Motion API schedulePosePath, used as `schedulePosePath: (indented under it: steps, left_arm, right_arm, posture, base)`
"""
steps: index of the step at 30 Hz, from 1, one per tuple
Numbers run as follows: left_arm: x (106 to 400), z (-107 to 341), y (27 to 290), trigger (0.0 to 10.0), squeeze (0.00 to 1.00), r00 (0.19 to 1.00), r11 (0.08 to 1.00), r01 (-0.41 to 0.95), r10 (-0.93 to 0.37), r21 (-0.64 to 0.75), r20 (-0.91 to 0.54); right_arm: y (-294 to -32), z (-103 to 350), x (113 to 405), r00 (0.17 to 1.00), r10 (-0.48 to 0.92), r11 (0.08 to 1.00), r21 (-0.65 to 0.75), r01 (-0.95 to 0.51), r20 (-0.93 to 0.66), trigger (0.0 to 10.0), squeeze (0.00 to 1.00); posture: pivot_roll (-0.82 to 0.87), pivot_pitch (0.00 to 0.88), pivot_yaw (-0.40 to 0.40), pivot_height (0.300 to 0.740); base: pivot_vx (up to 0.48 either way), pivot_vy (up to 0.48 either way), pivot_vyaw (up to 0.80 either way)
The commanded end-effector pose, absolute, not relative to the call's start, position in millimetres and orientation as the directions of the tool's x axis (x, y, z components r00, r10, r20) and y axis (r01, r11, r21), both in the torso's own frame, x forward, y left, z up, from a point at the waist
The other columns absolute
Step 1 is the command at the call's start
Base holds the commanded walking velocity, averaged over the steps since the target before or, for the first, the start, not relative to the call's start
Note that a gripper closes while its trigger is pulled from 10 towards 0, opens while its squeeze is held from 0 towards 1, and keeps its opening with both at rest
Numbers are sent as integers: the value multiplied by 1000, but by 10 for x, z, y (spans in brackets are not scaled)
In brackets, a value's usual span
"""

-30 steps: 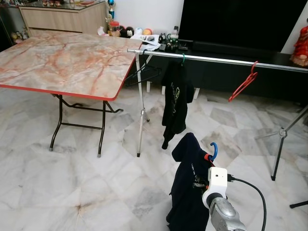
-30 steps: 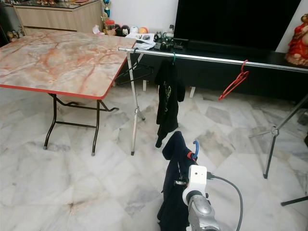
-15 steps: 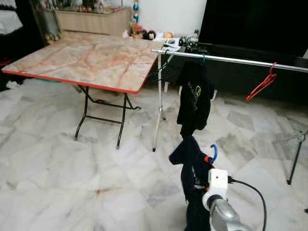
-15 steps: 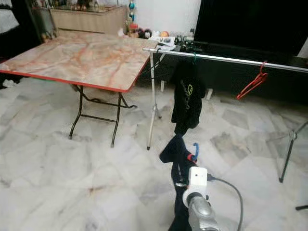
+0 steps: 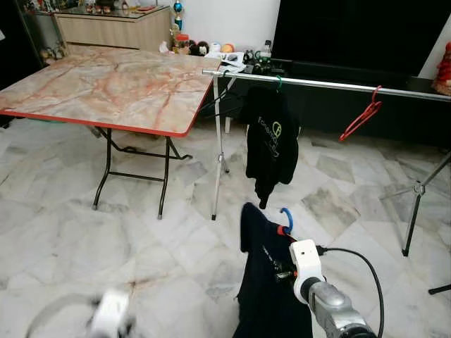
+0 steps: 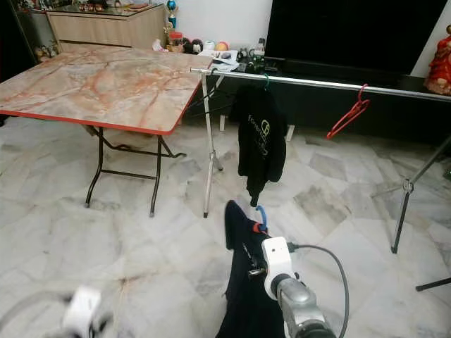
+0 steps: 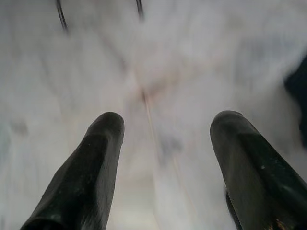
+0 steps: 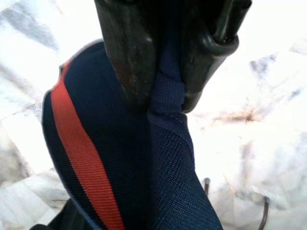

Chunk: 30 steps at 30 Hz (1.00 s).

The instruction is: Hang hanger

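My right gripper [image 8: 165, 96] is shut on a navy garment [image 5: 268, 289] with an orange stripe [image 8: 81, 153]. The garment hangs on a blue hanger whose hook [image 5: 286, 216] sticks up just above my white wrist [image 5: 304, 258]. I hold it low over the floor, in front of a silver clothes rail [image 5: 331, 85]. A black T-shirt [image 5: 270, 141] hangs on the rail from a green hook, with an empty red hanger [image 5: 359, 117] further right. My left gripper [image 7: 165, 143] is open over the marble floor and appears blurred at the lower left [image 5: 109, 317].
A folding marble-top table with a red edge [image 5: 106, 77] stands to the left of the rail's upright pole [image 5: 217, 155]. A black hanger [image 5: 220, 100] hangs near that pole. A tripod leg [image 5: 416, 193] stands on the right. A dark TV console [image 5: 366, 42] is behind the rail.
The whole view has swung as the camera moved. My left gripper has come into view at the lower left, blurred. The right gripper still holds the navy garment.
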<state>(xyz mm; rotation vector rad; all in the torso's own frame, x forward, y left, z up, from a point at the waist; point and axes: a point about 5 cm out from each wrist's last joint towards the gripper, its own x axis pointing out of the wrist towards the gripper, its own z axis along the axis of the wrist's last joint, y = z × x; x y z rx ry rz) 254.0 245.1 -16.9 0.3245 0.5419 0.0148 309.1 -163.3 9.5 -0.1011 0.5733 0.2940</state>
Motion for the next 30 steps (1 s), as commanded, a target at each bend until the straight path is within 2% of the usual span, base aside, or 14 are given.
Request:
schedulePosePath:
  steps: [1,2,4,5,7,8,10,11,14,18,21,24,27,30]
  left_arm:
    - [2606,-107,2391,10000,0,885,954,74,72,291,-460]
    - [2606,-107,2391,10000,0,885,954,74,72,291,-460]
    - [2801,72,2249,10000,0,915,956,176,-71,236,-398]
    - [2857,131,2141,10000,0,894,913,320,-202,252,-400]
    - [2864,142,2109,10000,0,881,892,366,-241,266,-406]
    - [2862,149,2041,10000,0,828,790,506,-332,346,-452]
    - [2830,124,1989,10000,0,753,672,630,-406,389,-519]
    - [2830,124,1989,10000,0,753,672,630,-406,389,-519]
    - [2796,111,1953,10000,0,672,592,722,-473,358,-570]
    - [2774,111,1925,10000,0,583,518,796,-518,312,-626]
    - [2786,105,1902,10000,0,588,514,794,-511,325,-627]
    - [2791,74,1892,10000,0,614,565,764,-491,311,-618]
    - [2839,70,1935,10000,0,694,670,670,-415,319,-588]
    - [2850,78,1959,10000,0,716,693,642,-391,326,-578]
  right_arm:
    - [-1680,198,3175,801,265,938,-49,-343,-537,10000,0]
    - [-1680,198,3175,801,265,938,-49,-343,-537,10000,0]
    - [-1666,301,3236,778,358,897,-40,-440,-517,10000,0]
    - [-1637,365,3257,735,443,840,-48,-540,-513,10000,0]
    - [-1629,380,3258,719,467,819,-54,-571,-514,10000,0]
    - [-1621,411,3254,664,521,750,-84,-656,-537,10000,0]
    - [-1612,439,3238,589,582,666,-87,-741,-561,10000,0]
    - [-1612,439,3238,589,582,666,-87,-741,-561,10000,0]
    - [-1578,510,3205,467,682,522,-73,-850,-563,10000,0]
    - [-1623,538,3125,293,733,352,-26,-936,-613,10000,0]
    - [-1670,549,3091,221,729,280,-14,-960,-648,10000,0]
    - [-1692,593,3108,222,735,273,-20,-962,-640,10000,0]
    - [-1688,667,3104,191,772,240,1,-971,-607,10000,0]
    - [-1692,684,3099,185,774,229,-6,-973,-605,10000,0]
  posture:
    - [150,0,-69,740]
    - [150,0,-69,740]
    - [144,0,-69,740]
    - [141,0,-71,740]
    - [142,0,-72,740]
    - [142,0,-74,740]
    - [144,0,-74,740]
    - [144,0,-74,740]
    - [138,0,-79,740]
    - [150,0,-94,740]
    - [147,0,-101,740]
    - [140,0,-107,740]
    - [128,0,-113,740]
    - [127,0,-115,740]
  base:
    - [0,0,0]
    - [0,0,0]
    - [0,0,0]
    - [0,0,0]
    - [0,0,0]
    - [0,0,0]
    - [0,0,0]
    - [0,0,0]
    - [0,0,0]
    - [0,0,0]
    - [0,0,0]
    - [0,0,0]
    - [0,0,0]
    - [0,0,0]
